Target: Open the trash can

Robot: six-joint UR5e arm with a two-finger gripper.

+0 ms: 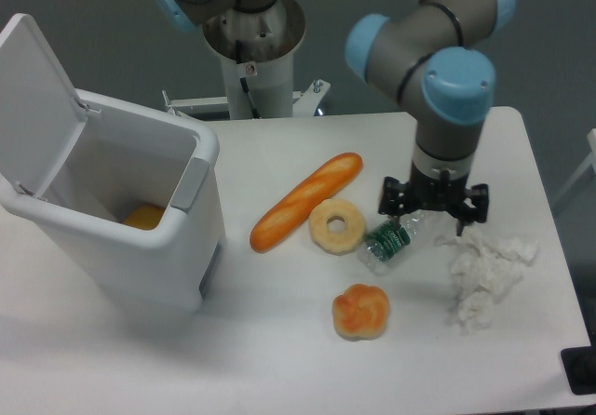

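Note:
The trash can [140,247] is a big white boxy bin at the left of the table. Its flat lid [33,94] stands raised and tipped back, so the inside shows, with an orange item [144,217] at the bottom. A grey latch [190,182] sits on its front rim. My gripper [434,215] hangs far to the right of the bin, open, pointing down between the small bottle and the crumpled paper. Nothing is between its fingers.
On the white table lie a baguette [305,199], a ring-shaped donut [337,226], a small green-labelled bottle [393,238], a round bun [360,311] and crumpled white paper [484,274]. The arm's base [253,33] stands at the back.

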